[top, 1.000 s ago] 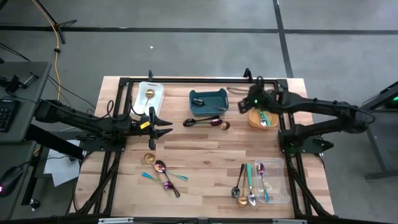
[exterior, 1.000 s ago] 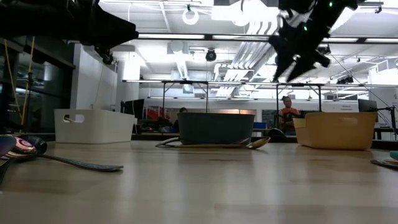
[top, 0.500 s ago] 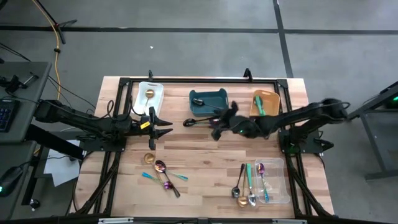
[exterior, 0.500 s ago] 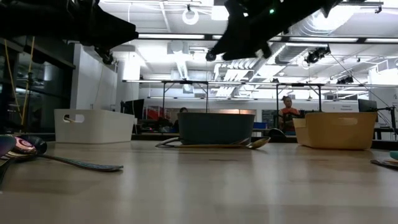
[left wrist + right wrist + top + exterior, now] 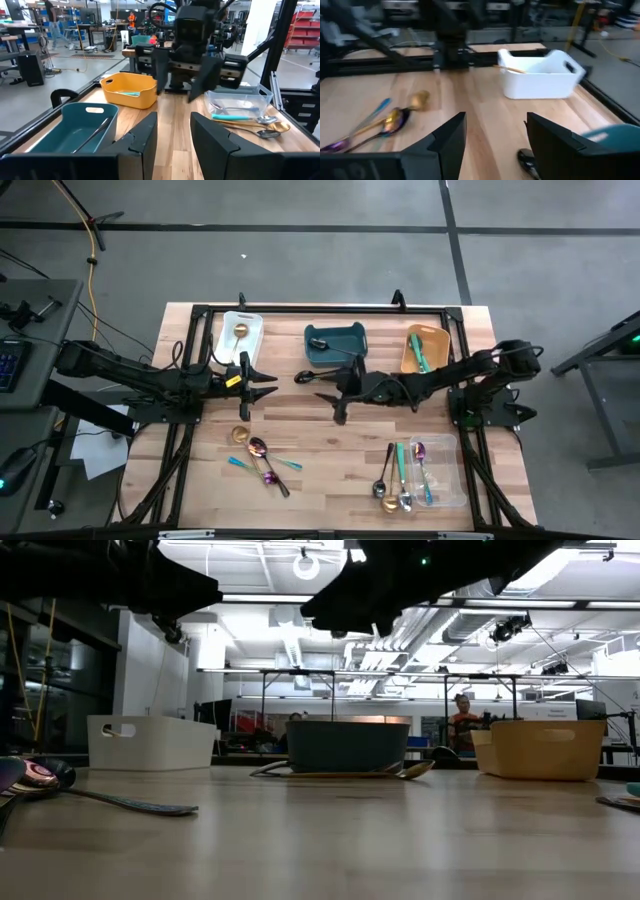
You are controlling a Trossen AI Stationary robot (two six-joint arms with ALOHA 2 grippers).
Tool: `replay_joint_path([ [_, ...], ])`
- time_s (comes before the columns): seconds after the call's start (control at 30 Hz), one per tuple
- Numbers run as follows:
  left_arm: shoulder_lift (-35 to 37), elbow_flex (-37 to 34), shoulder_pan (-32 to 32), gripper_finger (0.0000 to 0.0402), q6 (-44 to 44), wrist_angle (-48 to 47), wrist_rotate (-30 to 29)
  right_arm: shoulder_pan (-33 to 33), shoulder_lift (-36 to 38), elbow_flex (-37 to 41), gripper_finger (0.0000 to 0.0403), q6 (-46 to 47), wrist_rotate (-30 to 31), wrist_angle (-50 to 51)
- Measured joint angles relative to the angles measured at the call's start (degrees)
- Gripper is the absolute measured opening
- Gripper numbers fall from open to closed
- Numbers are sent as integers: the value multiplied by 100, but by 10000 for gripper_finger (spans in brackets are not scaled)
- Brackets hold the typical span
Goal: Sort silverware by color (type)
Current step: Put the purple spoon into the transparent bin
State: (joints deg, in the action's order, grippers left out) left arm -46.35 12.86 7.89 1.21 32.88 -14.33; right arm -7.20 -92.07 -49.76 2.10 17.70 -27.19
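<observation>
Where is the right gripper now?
In the high view, the right gripper hangs open mid-table, just below the teal bin, facing the left gripper.

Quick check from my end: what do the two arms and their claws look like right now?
Both arms are dark, jointed links. The left claw has two dark angular fingers and a small yellow mark behind it. The right claw has matching dark fingers, with a green light glowing on its arm.

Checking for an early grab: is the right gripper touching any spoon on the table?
Apart. In the low view the right gripper hangs well above the spoons by the teal bin, jaws open and empty.
</observation>
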Motion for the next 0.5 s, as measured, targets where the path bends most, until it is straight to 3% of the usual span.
replay_joint_path([
  [0.5,0,0,-1,111,-147,-3,0,-106,0,0,201,-408,-34,-42],
])
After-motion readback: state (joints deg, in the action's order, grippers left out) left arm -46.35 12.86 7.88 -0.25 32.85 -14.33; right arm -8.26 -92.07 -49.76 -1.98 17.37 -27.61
